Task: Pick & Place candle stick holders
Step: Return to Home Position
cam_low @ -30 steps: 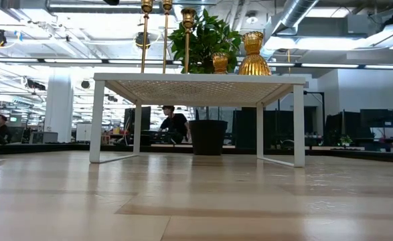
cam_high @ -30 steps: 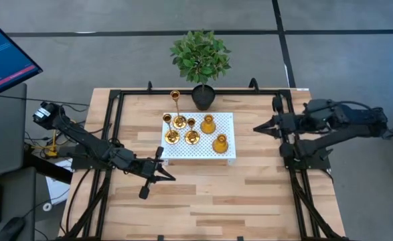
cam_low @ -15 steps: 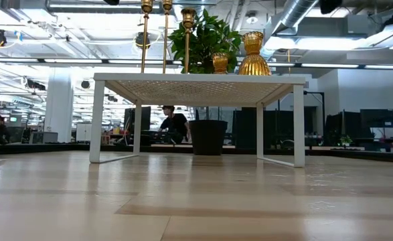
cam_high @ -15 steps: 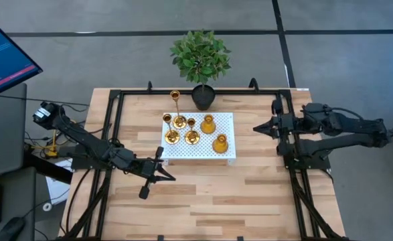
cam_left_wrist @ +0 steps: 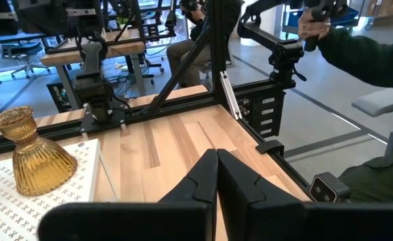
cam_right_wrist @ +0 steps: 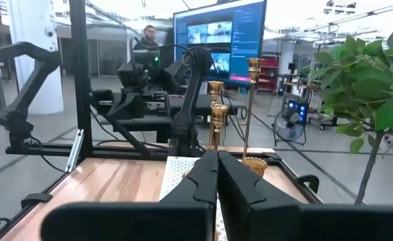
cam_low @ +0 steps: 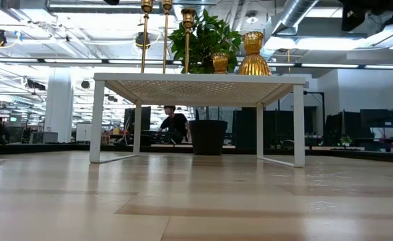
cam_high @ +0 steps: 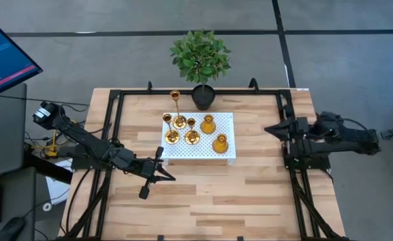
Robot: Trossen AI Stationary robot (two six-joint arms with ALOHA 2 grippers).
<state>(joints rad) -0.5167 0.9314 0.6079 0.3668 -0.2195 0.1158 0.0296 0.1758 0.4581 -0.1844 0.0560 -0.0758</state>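
Since a second ago my right arm has folded back from the white shelf (cam_high: 199, 152) — the right gripper (cam_high: 268, 128) now sits farther out past the shelf's right end, well apart from it, tip turned toward it. Its fingers (cam_right_wrist: 199, 182) are pressed together with nothing between them. The left gripper (cam_high: 171, 178) has not shifted: it hangs off the shelf's left corner on the side away from the potted plant (cam_high: 201, 60), a little apart from the shelf edge, and its fingers (cam_left_wrist: 199, 184) are likewise closed on nothing.

All five candle stick holders (cam_high: 192, 138) stand upright on top of the shelf. The tall thin-stemmed holder (cam_high: 179, 122) is at the shelf's left end on the plant side. Two shorter stemmed holders stand just beside it — one (cam_high: 172, 136) at the left end, the other toward the shelf's middle. The two squat bulbous holders take the right half: one (cam_high: 208, 124) nearer the plant side, the other (cam_high: 220, 143) nearer the opposite edge. The plant stands on the table just behind the shelf. From table height, a seated person (cam_low: 175, 124) shows in the room beyond, framed under the shelf.
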